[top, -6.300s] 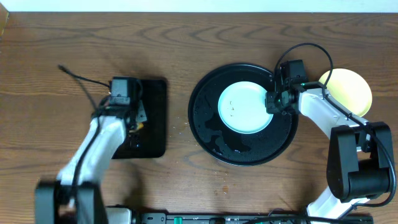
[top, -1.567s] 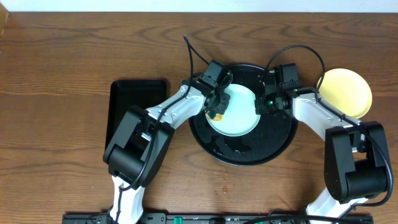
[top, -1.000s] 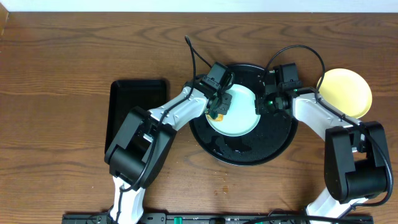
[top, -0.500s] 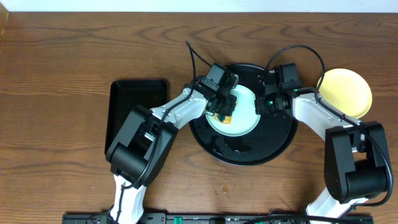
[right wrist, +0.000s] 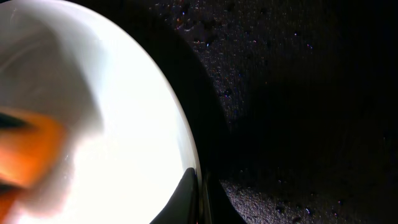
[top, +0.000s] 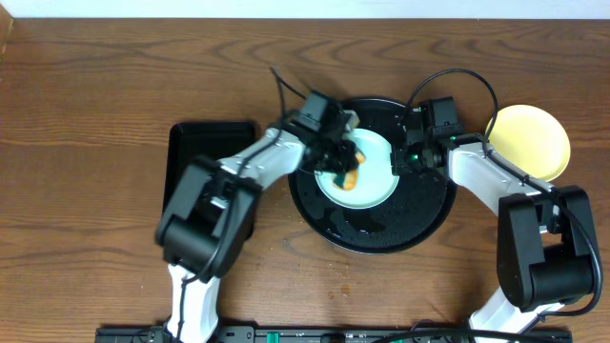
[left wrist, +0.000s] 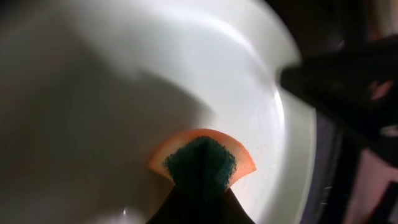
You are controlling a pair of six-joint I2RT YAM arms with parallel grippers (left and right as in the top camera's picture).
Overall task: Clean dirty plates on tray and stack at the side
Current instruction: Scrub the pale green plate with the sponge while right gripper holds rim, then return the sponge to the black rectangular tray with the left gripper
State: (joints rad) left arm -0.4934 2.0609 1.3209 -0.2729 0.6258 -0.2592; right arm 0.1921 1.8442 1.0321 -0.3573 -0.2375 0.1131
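From the overhead camera, the round black tray (top: pixel 374 232) sits on the wooden table (top: pixel 95 76), and a pale blue-white plate (top: pixel 376 189) lies inside the tray, toward its far side. The left gripper (top: pixel 343 165) hangs over the plate's left half, its fingers pinched on an orange sponge (top: pixel 350 177) that touches the plate's surface. The right gripper (top: pixel 404 162) is at the plate's right rim, above the tray's right part. A pale yellow plate (top: pixel 530 143) rests on the table just beside the tray's right edge, outside it. A black rectangular tray (top: pixel 195 143) lies well apart to the tray's left, partly under the left arm. In the left wrist view, dark fingers (left wrist: pixel 199 210) clamp the sponge (left wrist: pixel 202 163), its green scouring face turned toward the camera and its orange edge pressed on the white plate (left wrist: pixel 112 93). In the right wrist view, the two fingertips (right wrist: pixel 186 186) close on the plate's rim from either side, with the wet, speckled tray (right wrist: pixel 298 93) to the right and the blurred orange sponge (right wrist: pixel 25 149) at the left edge.
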